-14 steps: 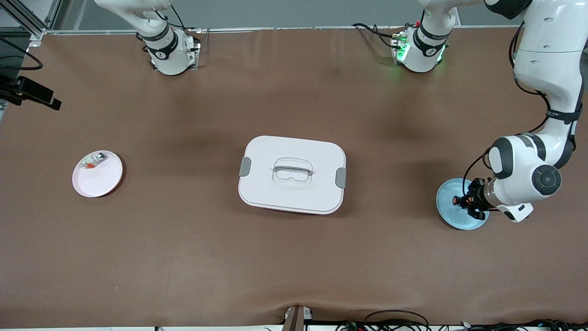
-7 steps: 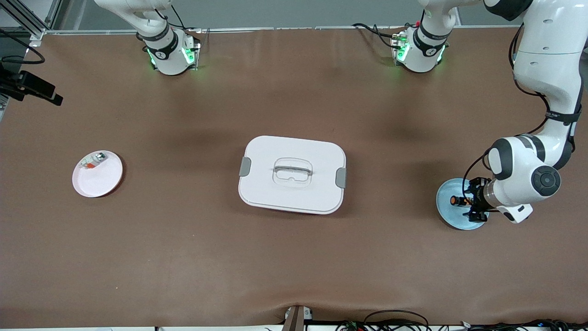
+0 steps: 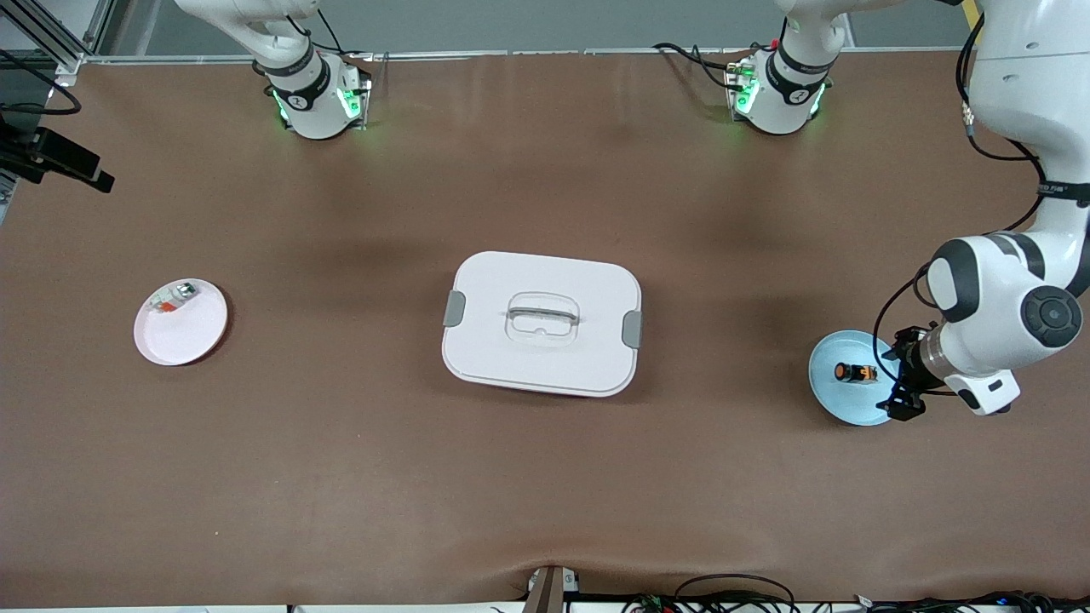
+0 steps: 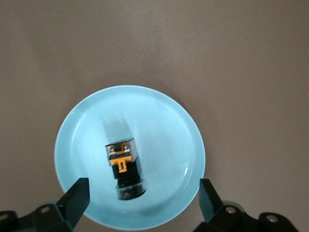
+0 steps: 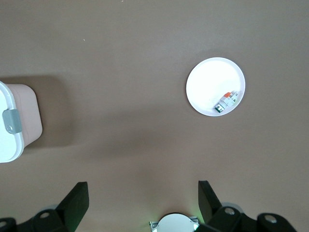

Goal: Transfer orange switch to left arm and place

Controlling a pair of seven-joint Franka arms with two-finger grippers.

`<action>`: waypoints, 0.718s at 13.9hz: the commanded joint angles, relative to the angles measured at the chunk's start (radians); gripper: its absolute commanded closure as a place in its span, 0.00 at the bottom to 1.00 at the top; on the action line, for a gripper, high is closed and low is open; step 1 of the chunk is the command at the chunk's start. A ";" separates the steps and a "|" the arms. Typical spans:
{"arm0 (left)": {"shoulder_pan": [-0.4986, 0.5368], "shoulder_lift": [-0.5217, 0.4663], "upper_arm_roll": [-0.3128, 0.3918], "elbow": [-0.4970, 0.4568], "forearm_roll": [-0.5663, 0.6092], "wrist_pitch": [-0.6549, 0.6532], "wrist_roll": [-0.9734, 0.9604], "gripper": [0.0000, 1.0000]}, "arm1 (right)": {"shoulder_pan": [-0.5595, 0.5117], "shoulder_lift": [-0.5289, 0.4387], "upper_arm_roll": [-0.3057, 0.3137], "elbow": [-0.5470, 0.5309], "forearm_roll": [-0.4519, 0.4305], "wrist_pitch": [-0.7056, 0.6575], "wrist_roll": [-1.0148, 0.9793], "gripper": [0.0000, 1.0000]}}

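Observation:
The orange switch (image 3: 852, 373) lies on its side on a light blue plate (image 3: 839, 398) at the left arm's end of the table. My left gripper (image 3: 900, 380) is open well above the plate, with nothing between its fingers. In the left wrist view the switch (image 4: 123, 164) rests in the plate (image 4: 169, 130), and the left gripper (image 4: 143, 189) stands wide apart above it without touching. The white lidded box (image 3: 542, 322) sits mid-table. My right gripper (image 5: 142, 191) is open and empty, high over bare table near its own base; it is at the left edge of the front view.
A white plate (image 3: 194, 340) with a whitish small part (image 3: 173, 298) lies at the right arm's end; the right wrist view shows that plate (image 5: 207, 79) and a box corner (image 5: 14, 130). My black right gripper juts in at that table edge.
My left gripper has opened, let the orange switch go onto the blue plate, and moved up. The switch now lies free.

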 commanded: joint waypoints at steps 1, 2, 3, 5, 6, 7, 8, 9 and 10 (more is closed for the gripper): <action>-0.004 -0.055 -0.005 -0.017 0.018 -0.044 0.200 0.00 | -0.020 -0.058 0.013 -0.066 0.001 0.035 0.013 0.00; -0.004 -0.061 -0.014 -0.019 0.018 -0.044 0.284 0.00 | -0.020 -0.058 0.013 -0.068 0.001 0.036 0.013 0.00; -0.004 -0.067 -0.019 -0.020 0.018 -0.045 0.367 0.00 | -0.021 -0.058 0.012 -0.068 0.001 0.040 0.013 0.00; -0.005 -0.081 -0.021 -0.020 0.018 -0.073 0.516 0.00 | -0.020 -0.058 0.013 -0.068 0.003 0.049 0.013 0.00; -0.005 -0.084 -0.027 -0.020 0.018 -0.074 0.590 0.00 | -0.020 -0.059 0.013 -0.067 0.001 0.052 0.013 0.00; -0.005 -0.092 -0.033 -0.020 0.018 -0.074 0.659 0.00 | -0.020 -0.067 0.013 -0.067 0.001 0.059 0.011 0.00; -0.005 -0.097 -0.034 -0.020 0.018 -0.076 0.723 0.00 | -0.020 -0.068 0.012 -0.067 -0.002 0.064 0.008 0.00; -0.007 -0.103 -0.036 -0.020 0.018 -0.076 0.780 0.00 | -0.018 -0.067 0.013 -0.065 -0.009 0.079 -0.004 0.00; -0.007 -0.110 -0.036 -0.020 0.018 -0.074 0.826 0.00 | -0.009 -0.065 0.016 -0.064 -0.046 0.096 -0.006 0.00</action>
